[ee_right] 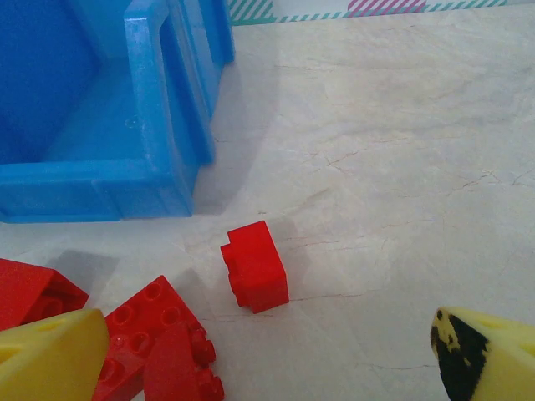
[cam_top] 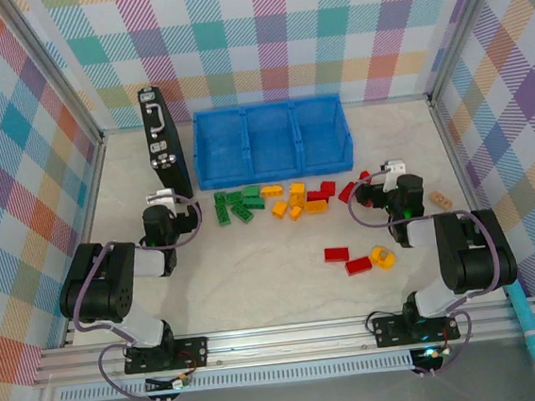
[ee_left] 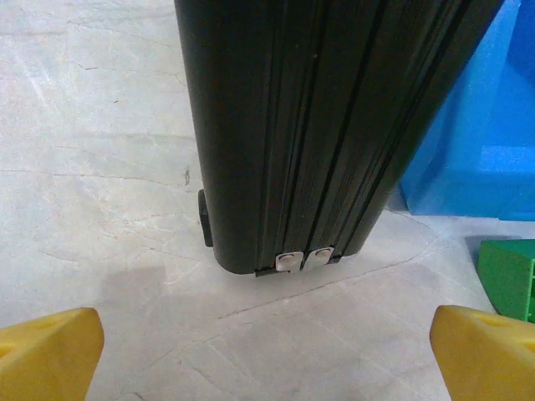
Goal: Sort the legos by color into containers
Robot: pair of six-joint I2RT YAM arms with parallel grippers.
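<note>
The three-compartment blue tray (cam_top: 274,174) sits at the far side of the table (cam_top: 255,268), its long side facing the arms. Just left of it a black case (cam_top: 164,139) with silver latches stands on edge, close beside the tray's left end.

The legos I can see lie on the table in front of the tray. A cluster of green bricks (cam_top: 238,205) is nearest the case, then a scatter of yellow-orange bricks (cam_top: 294,201), then a few red bricks (cam_top: 323,192) further right. Well apart from these, nearer the right arm's base, lie two more red pieces (cam_top: 347,260) and a rounded yellow piece (cam_top: 382,257) beside them. A small tan block (cam_top: 441,200) rests off to the right.

The left gripper (ee_left: 267,359) hangs low over the table with its yellow fingers spread wide and nothing between them. It faces the near bottom corner of the case, with one green brick (ee_left: 510,278) at the right edge of its view.

The right gripper (ee_right: 267,359) is likewise spread wide and holds nothing. It is low by the tray's right front corner, with a lone red brick (ee_right: 255,266) on the table ahead of it and a small red heap (ee_right: 155,334) close by its left finger.
</note>
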